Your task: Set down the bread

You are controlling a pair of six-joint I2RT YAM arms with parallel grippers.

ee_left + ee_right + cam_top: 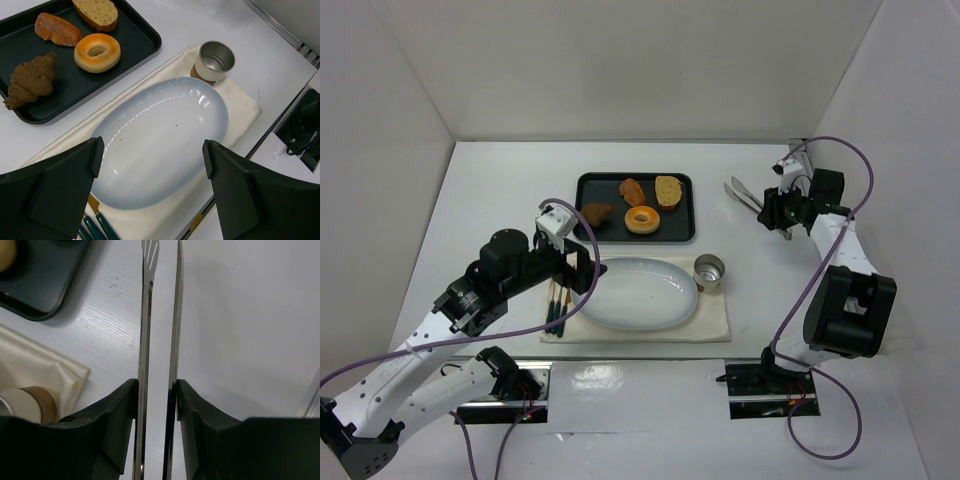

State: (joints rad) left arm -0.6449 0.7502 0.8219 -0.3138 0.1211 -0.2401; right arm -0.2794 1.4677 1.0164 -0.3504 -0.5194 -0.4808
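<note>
The bread [633, 190] is a tan slice lying at the back of the black tray [584, 190]. It also shows in the left wrist view [57, 30], on the tray [135, 45]. My left gripper [588, 272] is open and empty, hovering over the pale blue oval plate [640, 290], well short of the bread; its jaws stand wide apart [152, 155] above the plate [160, 135]. My right gripper [773, 215] is to the right of the tray, shut on metal tongs [745, 192]. In the right wrist view it [156, 385] grips both tong arms [148, 315].
On the tray lie a ring donut [642, 220], a dark brown croissant-like piece [597, 213] and a glossy reddish-orange oval pastry. A metal cup [709, 271] stands on the cream cloth [710, 322] right of the plate. Green-handled cutlery [556, 305] lies left of the plate.
</note>
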